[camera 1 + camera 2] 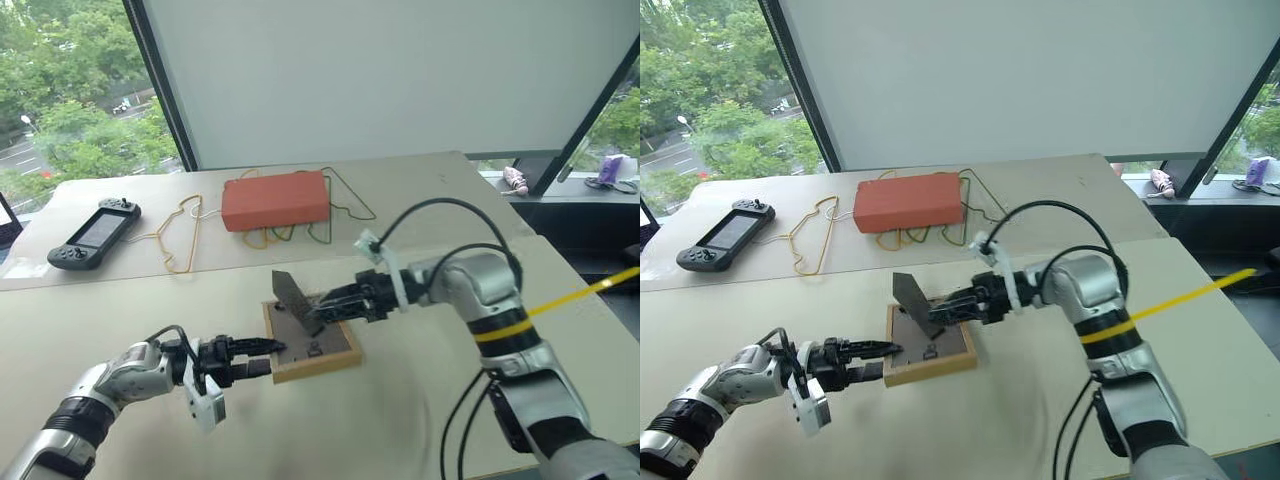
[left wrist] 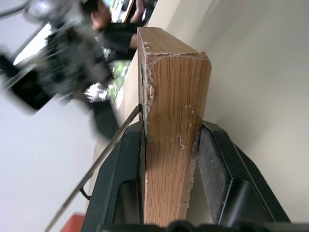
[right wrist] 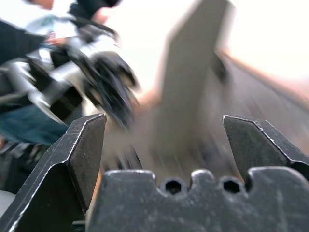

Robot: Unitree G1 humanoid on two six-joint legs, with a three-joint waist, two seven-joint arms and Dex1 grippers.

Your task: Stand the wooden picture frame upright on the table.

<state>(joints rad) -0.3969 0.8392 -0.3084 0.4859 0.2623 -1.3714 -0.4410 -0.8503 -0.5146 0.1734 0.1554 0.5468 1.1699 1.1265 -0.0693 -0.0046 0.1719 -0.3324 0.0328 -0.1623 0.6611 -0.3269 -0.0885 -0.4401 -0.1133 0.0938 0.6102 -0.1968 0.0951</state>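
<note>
Now the frame (image 1: 312,343) is held back-up just above the tabletop (image 1: 400,420); left hand (image 1: 262,357) clamps its nine-o'clock edge, right hand (image 1: 318,305) spread wide by the stand (image 1: 296,300).

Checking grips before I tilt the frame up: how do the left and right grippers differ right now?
The left gripper is shut on the wooden picture frame, pinching its near-left edge; the right gripper is open, holding nothing. The left gripper sits low at the table, roughly level; the right gripper hovers over the frame's back beside the raised fold-out stand, angled down. Both have black fingers and point inward toward the frame.
</note>
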